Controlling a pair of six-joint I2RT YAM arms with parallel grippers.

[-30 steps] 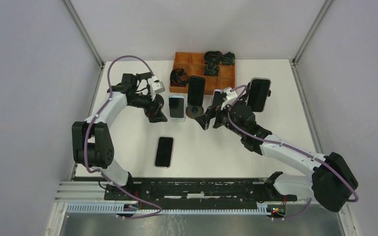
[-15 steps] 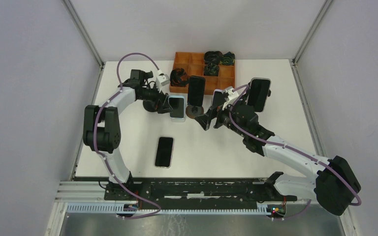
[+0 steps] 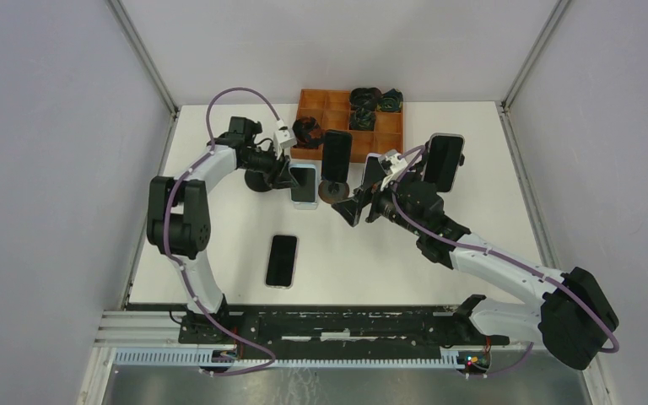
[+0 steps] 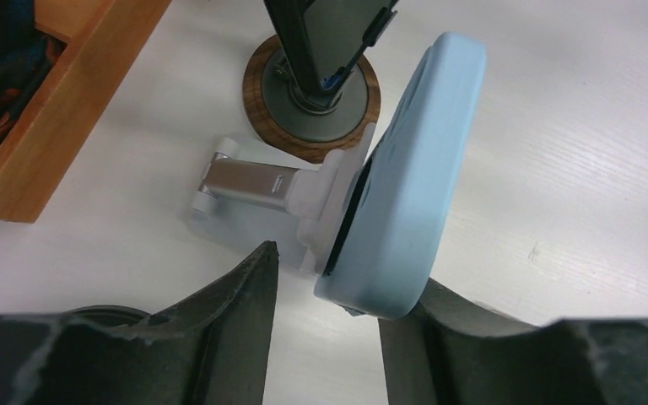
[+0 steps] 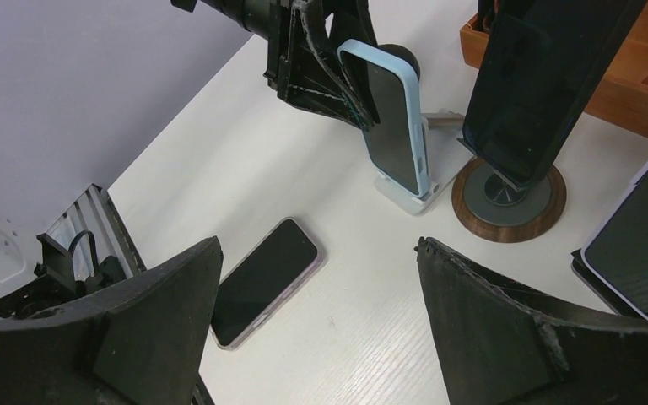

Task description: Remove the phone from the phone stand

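Observation:
A phone in a light blue case [image 3: 303,183] leans upright on a white and silver phone stand [image 4: 253,181] at the back middle of the table. My left gripper [image 3: 289,173] reaches it from the left, jaws partly closed around its upper edge [image 4: 413,186]. One finger [image 4: 447,329] touches the case; the other finger [image 4: 245,312] stands a small gap away. From the right wrist view the blue phone [image 5: 388,118] shows with the left gripper [image 5: 337,84] at its top. My right gripper [image 3: 356,202] hovers open and empty just right of the stand.
A black phone [image 3: 336,156] stands on a round wooden-based stand [image 4: 312,93] right beside the blue one. A third phone [image 3: 443,162] stands upright further right. A dark phone [image 3: 282,260] lies flat nearer the front. An orange compartment tray [image 3: 314,101] with dark cloths is at the back.
My left gripper has swung right onto the blue phone and its jaws have narrowed around the phone's top edge. The right arm has barely shifted.

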